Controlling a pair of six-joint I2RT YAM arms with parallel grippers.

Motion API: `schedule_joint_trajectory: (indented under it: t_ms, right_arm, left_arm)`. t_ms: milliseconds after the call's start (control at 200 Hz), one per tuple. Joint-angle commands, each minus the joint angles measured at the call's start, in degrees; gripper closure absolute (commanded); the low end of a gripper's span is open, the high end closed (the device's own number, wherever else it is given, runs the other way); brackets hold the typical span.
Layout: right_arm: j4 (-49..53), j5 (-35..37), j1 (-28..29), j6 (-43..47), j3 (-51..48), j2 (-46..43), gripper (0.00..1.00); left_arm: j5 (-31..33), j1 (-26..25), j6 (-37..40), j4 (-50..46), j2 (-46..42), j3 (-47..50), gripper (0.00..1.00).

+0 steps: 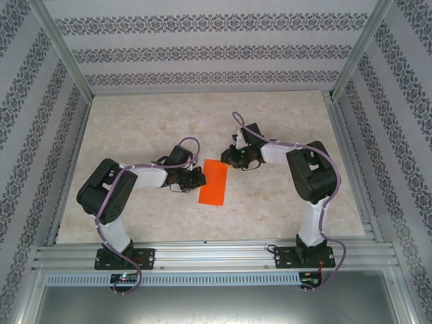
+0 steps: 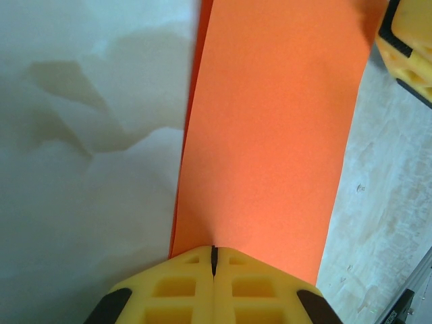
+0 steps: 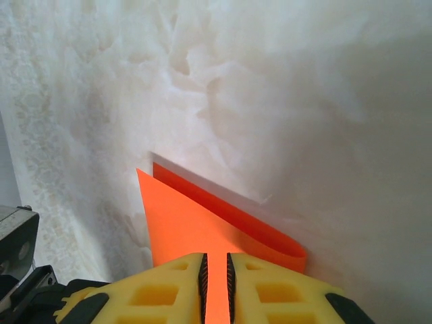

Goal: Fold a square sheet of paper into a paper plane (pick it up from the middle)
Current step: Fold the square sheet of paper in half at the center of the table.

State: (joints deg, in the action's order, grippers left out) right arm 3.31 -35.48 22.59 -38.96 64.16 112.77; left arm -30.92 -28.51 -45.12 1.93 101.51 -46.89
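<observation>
The square sheet of paper (image 1: 214, 182) is bright orange-red. It lies on the table folded in half into a narrow rectangle between the two arms. My left gripper (image 1: 200, 179) is at its left edge. In the left wrist view that gripper (image 2: 213, 251) is shut, its tips touching the paper (image 2: 270, 135). My right gripper (image 1: 231, 160) is at the paper's far right corner. Its jaws (image 3: 216, 260) stand a narrow gap apart over the top layer (image 3: 189, 223), and the fold curls up beside them. A right finger (image 2: 408, 47) shows at the paper's far corner.
The marbled table top (image 1: 169, 121) spreads wide behind and to both sides of the paper. Patterned walls enclose it on three sides. An aluminium rail (image 1: 216, 253) carrying both arm bases runs along the near edge.
</observation>
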Motion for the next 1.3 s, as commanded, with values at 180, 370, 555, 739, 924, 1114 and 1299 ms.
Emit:
schedule_joint_trajectory:
  t_ms: [180,370,555,739,924,1114,1299]
  right_arm:
    - [8.3,6.7,0.0,1.6,2.5,3.9,0.82]
    - [8.6,3.8,0.0,-0.4,2.3,3.2,0.83]
    - [2.2,-1.3,-1.4,-3.7,2.4,-1.3,0.82]
    - [3.5,-0.9,-1.4,-3.0,4.2,0.6,0.83]
    - [1.6,-0.4,-1.0,-3.4,1.6,2.8,0.83]
    - [8.6,6.2,-1.0,-1.9,2.2,5.4,0.83]
    - [13.5,3.8,-1.5,-6.3,4.8,7.4,0.83]
  left_arm:
    - [6.0,-0.7,2.2,-12.2,3.5,2.7,1.00]
    - [6.2,-0.7,2.4,-12.6,3.3,2.7,1.00]
    - [6.1,-0.7,2.4,-12.8,3.3,2.6,1.00]
    - [6.2,-0.7,2.2,-12.7,3.2,2.6,1.00]
    - [5.8,-0.7,2.3,-12.5,3.5,2.3,1.00]
    - [5.7,-0.7,2.4,-12.4,3.4,2.3,1.00]
    - [5.8,-0.7,2.4,-12.3,3.4,2.4,1.00]
